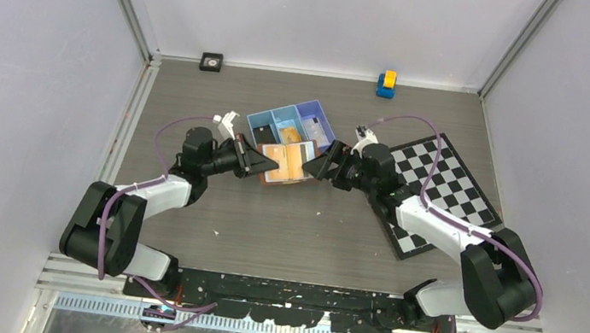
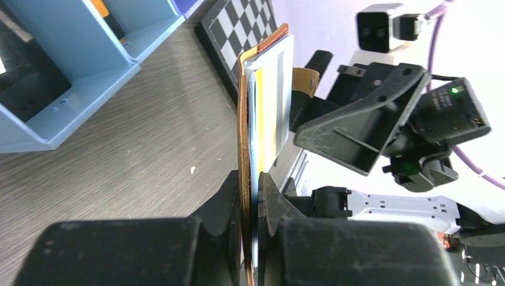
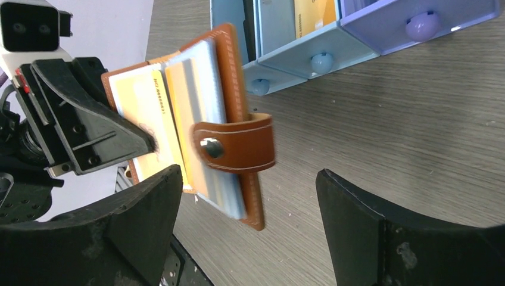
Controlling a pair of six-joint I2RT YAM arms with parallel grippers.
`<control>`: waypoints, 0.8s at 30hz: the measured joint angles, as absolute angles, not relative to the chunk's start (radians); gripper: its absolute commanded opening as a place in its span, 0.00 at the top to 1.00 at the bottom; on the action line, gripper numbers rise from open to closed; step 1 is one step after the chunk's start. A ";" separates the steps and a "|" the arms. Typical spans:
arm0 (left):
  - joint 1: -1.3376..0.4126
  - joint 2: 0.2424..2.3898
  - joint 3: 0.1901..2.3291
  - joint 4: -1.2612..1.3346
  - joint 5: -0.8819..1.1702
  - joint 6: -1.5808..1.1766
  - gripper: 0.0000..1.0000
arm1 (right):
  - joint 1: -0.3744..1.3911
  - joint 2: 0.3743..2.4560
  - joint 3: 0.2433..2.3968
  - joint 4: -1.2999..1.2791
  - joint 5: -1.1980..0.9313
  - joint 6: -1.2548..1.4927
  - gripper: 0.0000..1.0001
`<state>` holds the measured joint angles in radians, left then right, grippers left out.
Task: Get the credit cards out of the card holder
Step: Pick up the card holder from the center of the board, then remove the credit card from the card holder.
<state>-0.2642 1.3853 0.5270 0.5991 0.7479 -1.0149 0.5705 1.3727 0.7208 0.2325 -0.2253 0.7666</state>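
Observation:
The brown card holder (image 1: 287, 164) hangs open a little above the table, between both arms. My left gripper (image 2: 249, 185) is shut on its left edge, pinching the brown cover (image 2: 243, 131) and the sleeves. Orange and pale blue credit cards (image 3: 143, 101) sit in the sleeves, seen edge-on as a stack (image 2: 271, 101) in the left wrist view. The strap clasp (image 3: 238, 146) dangles unfastened. My right gripper (image 3: 249, 179) is open wide just in front of the holder's free edge, touching nothing. In the top view it (image 1: 313, 167) faces the left gripper (image 1: 262, 162).
A blue three-compartment tray (image 1: 264, 117) stands just behind the holder, with an orange card (image 3: 312, 12) in its middle compartment. A chequered board (image 1: 444, 186) lies under the right arm. A small blue-and-yellow block (image 1: 386, 83) and a black square item (image 1: 211, 62) sit at the back wall.

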 measured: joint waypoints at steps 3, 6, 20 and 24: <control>-0.262 1.385 0.521 0.647 0.765 -1.039 1.00 | 0.560 1.382 0.698 0.275 -0.267 0.785 0.18; -0.262 1.386 0.519 0.688 0.783 -1.063 1.00 | 0.544 1.393 0.668 0.351 -0.318 0.817 0.29; -0.262 1.457 0.519 0.789 0.839 -1.122 1.00 | 0.480 1.491 0.603 0.735 -0.508 1.002 0.60; -0.262 1.462 0.519 0.804 0.844 -1.124 1.00 | 0.479 1.522 0.603 0.775 -0.535 1.028 0.69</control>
